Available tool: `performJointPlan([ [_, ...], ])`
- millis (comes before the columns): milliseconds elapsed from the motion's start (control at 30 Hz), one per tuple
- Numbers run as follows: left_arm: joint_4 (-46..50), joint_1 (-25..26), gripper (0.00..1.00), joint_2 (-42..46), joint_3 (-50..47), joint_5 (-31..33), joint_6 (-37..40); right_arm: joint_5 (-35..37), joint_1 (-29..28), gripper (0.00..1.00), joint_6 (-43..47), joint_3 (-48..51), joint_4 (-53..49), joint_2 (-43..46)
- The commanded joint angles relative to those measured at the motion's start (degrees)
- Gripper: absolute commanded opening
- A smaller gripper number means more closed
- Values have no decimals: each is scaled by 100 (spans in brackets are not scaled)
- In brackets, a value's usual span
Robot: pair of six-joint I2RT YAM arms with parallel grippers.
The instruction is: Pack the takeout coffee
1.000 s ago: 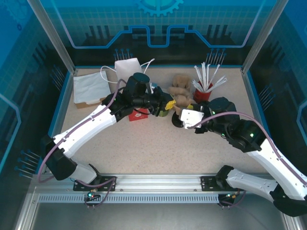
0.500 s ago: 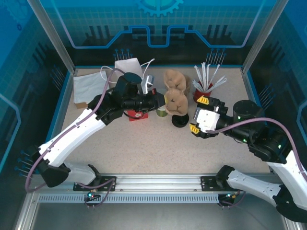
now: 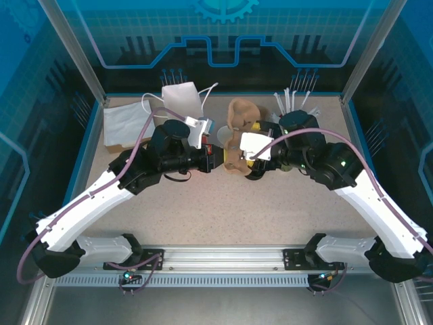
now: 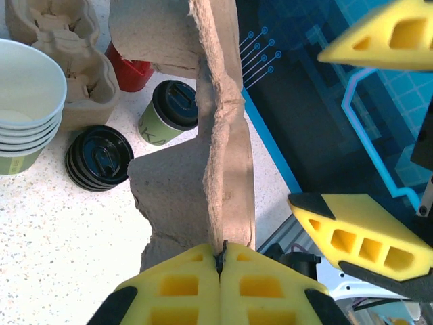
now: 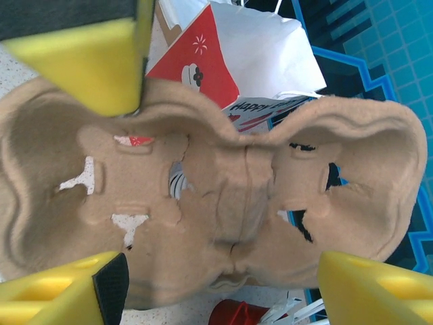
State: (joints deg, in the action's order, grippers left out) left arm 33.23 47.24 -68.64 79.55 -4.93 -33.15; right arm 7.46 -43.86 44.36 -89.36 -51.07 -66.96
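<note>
- The left end effector has its two yellow fingers pressed together on the rim of a brown cardboard carrier and holds it edge-on to its camera. I cannot tell if the far end of the carrier rests on the bench.
- The takeout coffee cup stands upright on the bench just behind this carrier, with a black lid on it. The edge of the carrier hides its right side.
- To the left of the carrier are a stack of black lids and a stack of paper cups. The frame cuts off the cups.
- The right end effector faces the hollow side of the carrier with its fingers wide apart. I cannot tell if they touch it.
- Behind the carrier stands a white-and-red paper bag, and the carrier hides its lower part. A red cup below the carrier is cut off.
</note>
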Motion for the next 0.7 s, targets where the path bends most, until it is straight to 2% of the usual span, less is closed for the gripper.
performJointPlan([
  [0, -8, 92, 2, 81, -75, 185, 308, 3, -62, 75, 64, -251, -40, -133],
  [367, -140, 118, 2, 97, -120, 27, 367, 45, 16, 63, -88, -222, 167, -564],
  [667, -186, 138, 3, 96, -149, -52, 422, -55, 223, 59, -250, -216, 308, -755],
])
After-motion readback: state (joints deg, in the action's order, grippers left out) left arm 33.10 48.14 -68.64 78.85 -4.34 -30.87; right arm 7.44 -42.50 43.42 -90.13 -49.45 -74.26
